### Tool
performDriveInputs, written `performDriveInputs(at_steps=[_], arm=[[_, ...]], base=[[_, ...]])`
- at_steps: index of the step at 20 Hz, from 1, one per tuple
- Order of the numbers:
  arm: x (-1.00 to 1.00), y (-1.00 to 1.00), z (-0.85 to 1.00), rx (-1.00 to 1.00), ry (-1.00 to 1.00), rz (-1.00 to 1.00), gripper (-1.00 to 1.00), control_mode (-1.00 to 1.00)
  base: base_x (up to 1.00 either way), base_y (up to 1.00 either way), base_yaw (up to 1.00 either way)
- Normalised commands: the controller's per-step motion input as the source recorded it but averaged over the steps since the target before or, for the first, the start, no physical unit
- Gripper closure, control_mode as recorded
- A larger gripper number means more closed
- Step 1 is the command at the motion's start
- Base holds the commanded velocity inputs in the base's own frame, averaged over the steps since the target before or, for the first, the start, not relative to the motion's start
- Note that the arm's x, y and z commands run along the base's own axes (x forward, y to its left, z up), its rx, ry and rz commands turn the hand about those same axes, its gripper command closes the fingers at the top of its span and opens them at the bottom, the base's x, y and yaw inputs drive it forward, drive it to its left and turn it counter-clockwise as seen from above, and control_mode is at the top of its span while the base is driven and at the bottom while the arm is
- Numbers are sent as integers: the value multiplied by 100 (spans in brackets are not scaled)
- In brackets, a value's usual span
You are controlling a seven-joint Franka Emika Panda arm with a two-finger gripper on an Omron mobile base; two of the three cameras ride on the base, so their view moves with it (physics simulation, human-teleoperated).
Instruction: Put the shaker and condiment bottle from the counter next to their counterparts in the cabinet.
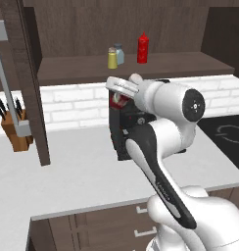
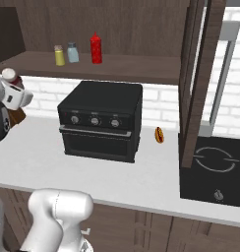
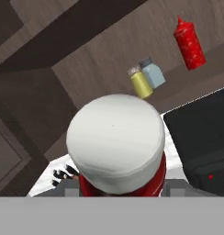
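gripper (image 1: 122,100) pinching condiment bottle (image 3: 116,142), raised above counter (image 1: 67,162); shaker (image 1: 112,59) on cabinet (image 1: 141,68) shelf

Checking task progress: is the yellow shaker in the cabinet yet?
In. The yellow shaker stands upright on the cabinet shelf, beside the blue-grey shaker.

Squat red condiment bottle with white cap (image 3: 116,144): body mostly hidden beneath cap. Black countertop oven (image 1: 122,128): largely hidden behind arm.

We see a glossy white arm (image 1: 165,132) with rounded links. Its joints are white, and a black disc with a small mark caps one joint.
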Motion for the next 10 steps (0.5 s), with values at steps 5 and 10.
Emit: performDriveInputs(at_steps=[5, 10], arm=[[-40, -18, 74, -3, 0, -6, 100, -100], [-29, -6, 31, -3, 0, -3, 100, -100]], base=[[0, 0, 0], [0, 0, 0]])
